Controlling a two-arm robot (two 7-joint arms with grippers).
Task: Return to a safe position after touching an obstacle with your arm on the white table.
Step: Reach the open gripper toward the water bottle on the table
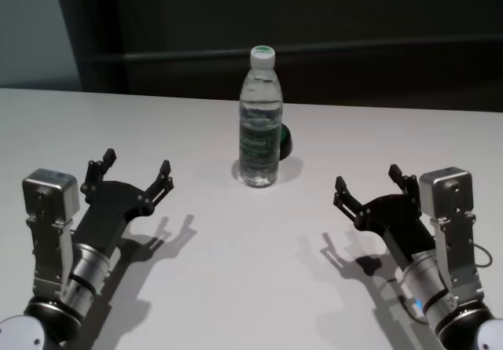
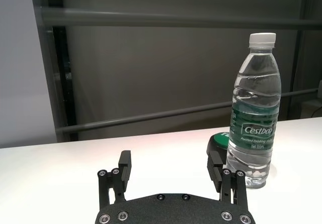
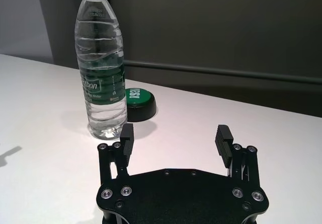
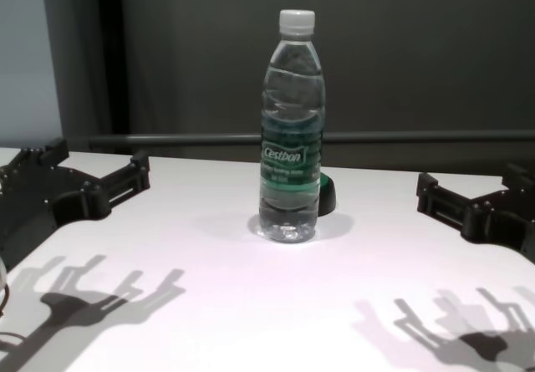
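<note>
The obstacle, a clear water bottle (image 1: 259, 122) with a white cap and dark green label, stands upright mid-table on the white table (image 1: 236, 287). It also shows in the left wrist view (image 2: 254, 118), right wrist view (image 3: 102, 68) and chest view (image 4: 291, 138). My left gripper (image 1: 132, 174) is open and empty, left of the bottle and nearer to me, apart from it. My right gripper (image 1: 369, 185) is open and empty, right of the bottle, also apart. Each shows in its own wrist view, left (image 2: 171, 168) and right (image 3: 175, 138).
A low round green-topped black button (image 1: 284, 139) sits on the table just behind and right of the bottle, touching or nearly touching it. It also shows in the right wrist view (image 3: 139, 103). A dark wall with a rail lies beyond the table's far edge.
</note>
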